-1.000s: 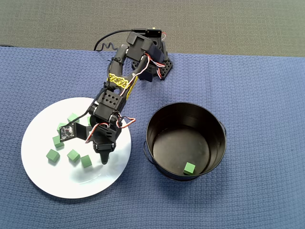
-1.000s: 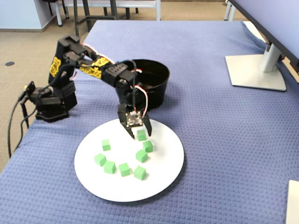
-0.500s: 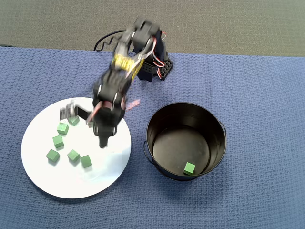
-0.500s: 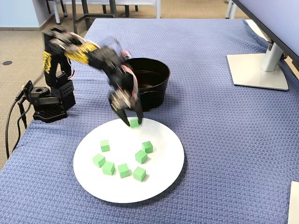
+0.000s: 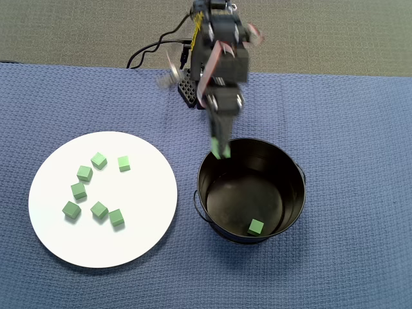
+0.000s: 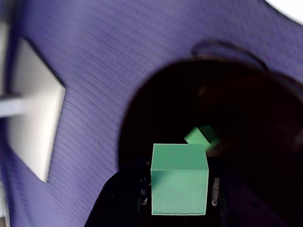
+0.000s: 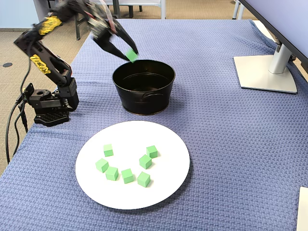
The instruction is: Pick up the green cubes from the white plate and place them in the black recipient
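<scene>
We see the gripper (image 7: 129, 54) clamped on one green cube (image 7: 131, 55), held above the far rim of the black bucket (image 7: 144, 98) in the fixed view; in the wrist view the held cube (image 6: 179, 178) fills the space between the jaws, with the bucket's dark mouth below it. One more cube (image 5: 256, 226) lies on the bucket floor, near the wall away from the arm's base. Seven green cubes (image 5: 98, 210) sit loosely grouped on the white plate (image 5: 141, 232), which lies just beside the bucket, not touching it. Around the bucket the blue cloth (image 5: 347, 161) is open on every other side. A monitor stand (image 7: 264, 72) stands well apart from the bucket.
</scene>
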You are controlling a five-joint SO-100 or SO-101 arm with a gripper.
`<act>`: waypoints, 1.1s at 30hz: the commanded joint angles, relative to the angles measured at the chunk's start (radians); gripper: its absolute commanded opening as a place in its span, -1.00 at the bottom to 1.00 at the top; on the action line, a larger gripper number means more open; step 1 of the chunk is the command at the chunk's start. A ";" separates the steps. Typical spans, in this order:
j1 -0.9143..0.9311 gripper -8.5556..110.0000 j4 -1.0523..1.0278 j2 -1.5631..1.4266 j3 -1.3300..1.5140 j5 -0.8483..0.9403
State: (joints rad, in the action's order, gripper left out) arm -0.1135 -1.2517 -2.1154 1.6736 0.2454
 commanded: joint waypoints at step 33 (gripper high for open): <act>0.696 -0.43 -0.037 0.405 0.023 0.683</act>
State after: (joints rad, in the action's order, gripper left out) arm 0.5645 -1.1413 -1.7273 1.7886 0.7777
